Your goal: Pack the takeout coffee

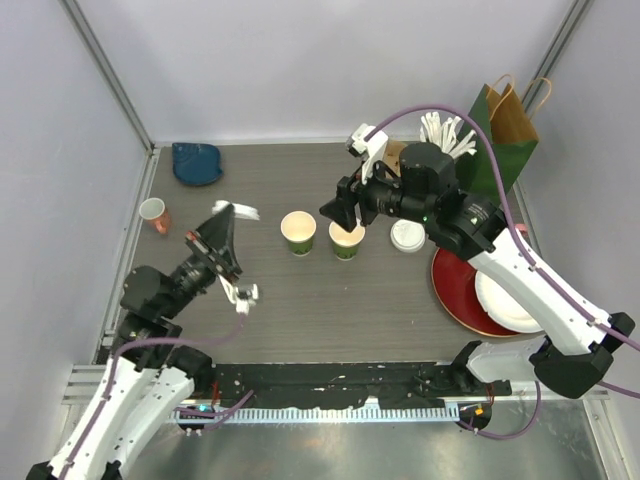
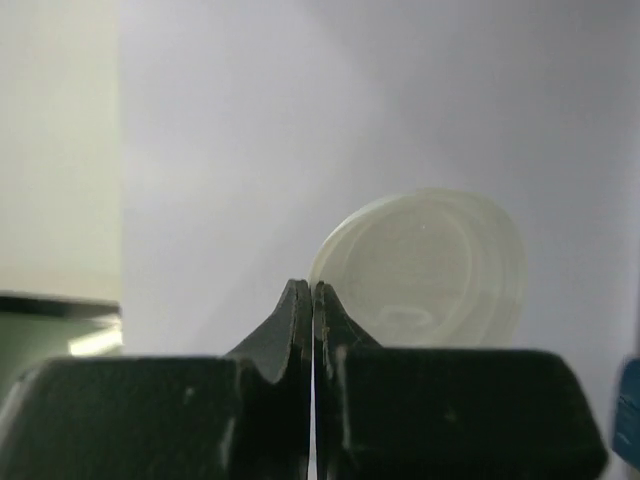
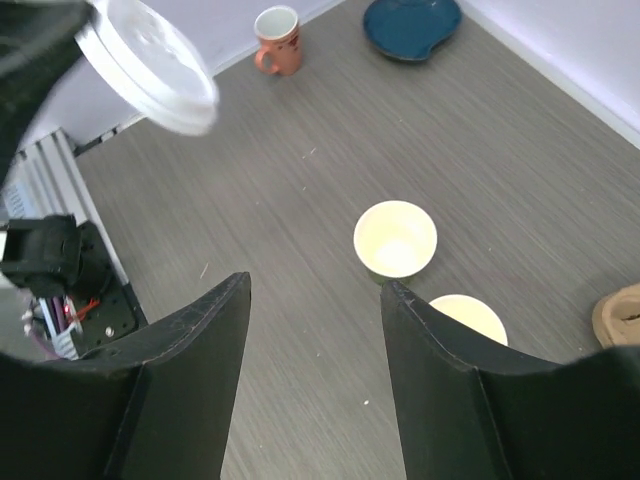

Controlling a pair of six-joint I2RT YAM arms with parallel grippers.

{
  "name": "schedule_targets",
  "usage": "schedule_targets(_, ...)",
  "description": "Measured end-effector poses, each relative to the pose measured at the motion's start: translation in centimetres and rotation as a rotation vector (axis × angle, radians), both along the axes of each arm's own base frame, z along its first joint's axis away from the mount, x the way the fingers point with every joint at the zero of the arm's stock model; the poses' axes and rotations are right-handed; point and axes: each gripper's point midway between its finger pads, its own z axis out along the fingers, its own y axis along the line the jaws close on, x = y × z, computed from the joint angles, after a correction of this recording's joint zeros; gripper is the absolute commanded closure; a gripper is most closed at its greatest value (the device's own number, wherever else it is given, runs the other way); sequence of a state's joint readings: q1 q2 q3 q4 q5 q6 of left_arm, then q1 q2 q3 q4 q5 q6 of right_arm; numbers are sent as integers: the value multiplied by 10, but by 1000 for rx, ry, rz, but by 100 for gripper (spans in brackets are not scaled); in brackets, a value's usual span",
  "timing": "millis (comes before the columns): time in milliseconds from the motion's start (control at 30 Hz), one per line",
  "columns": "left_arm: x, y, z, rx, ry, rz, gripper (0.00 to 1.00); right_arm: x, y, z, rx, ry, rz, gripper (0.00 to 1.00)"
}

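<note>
No words, numbers or signs can be read anywhere, not on the left green cup [image 1: 298,232], the right green cup [image 1: 347,241], the white lid [image 2: 420,265], the little mug [image 1: 153,213] or the green paper bag [image 1: 497,140].

Bare grey wood-grain tabletop [image 1: 330,320] runs open along the near edge, but mid-table a lidless dark-green paper cup [image 1: 299,232] and its twin [image 1: 347,243] stand close together, the left gripper [image 2: 313,295] pinches a round white plastic lid [image 2: 430,260] above the left half, and a round red plate [image 1: 442,285] sits at the right edge.
</note>
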State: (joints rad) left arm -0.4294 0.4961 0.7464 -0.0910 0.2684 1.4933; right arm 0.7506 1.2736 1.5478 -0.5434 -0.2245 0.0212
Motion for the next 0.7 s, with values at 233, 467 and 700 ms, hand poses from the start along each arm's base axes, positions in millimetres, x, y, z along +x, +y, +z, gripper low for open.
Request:
schedule_targets(233, -51, -58, -38, 262, -394, -336, 100, -24, 17, -2, -34, -41, 123, 43)
schedule_targets(467, -119, -64, -14, 295, -706, -485, 100, -60, 40, 4, -65, -156, 383, 49)
schedule_targets(700, -139, -66, -21, 312, -734, -554, 100, -70, 58, 16, -71, -231, 559, 50)
